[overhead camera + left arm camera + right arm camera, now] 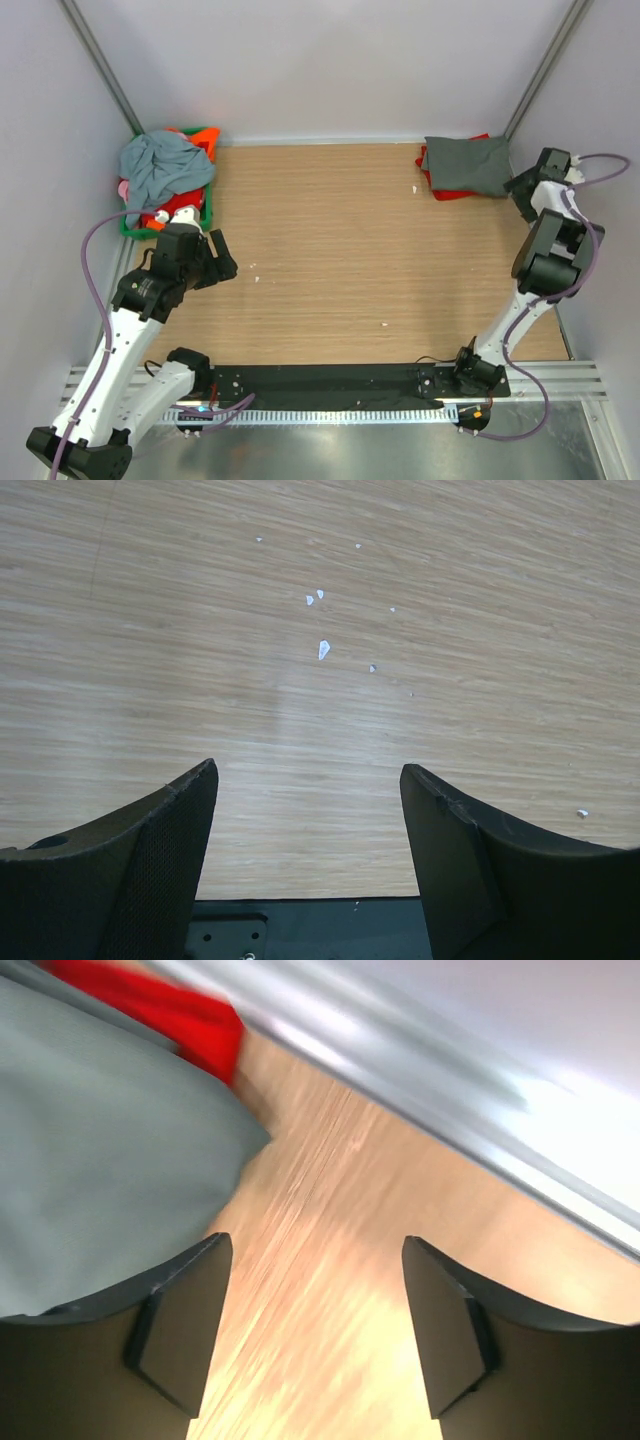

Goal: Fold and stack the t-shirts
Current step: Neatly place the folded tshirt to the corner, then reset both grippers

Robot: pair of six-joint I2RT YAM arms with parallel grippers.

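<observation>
On the light wooden counter [350, 250], a green plastic basket [207, 134] heaped with crumpled cotton t-shirts [160, 165] sits far-left, left claw [224, 266] just before it; far-right, a folded charcoal-grey t-shirt [465, 163] lies on a red t-shirt [428, 181], right claw [520, 186] just right of them.

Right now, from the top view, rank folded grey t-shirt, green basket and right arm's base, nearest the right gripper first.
From right gripper:
1. folded grey t-shirt, far right corner.
2. right arm's base, near edge.
3. green basket, far left.
</observation>
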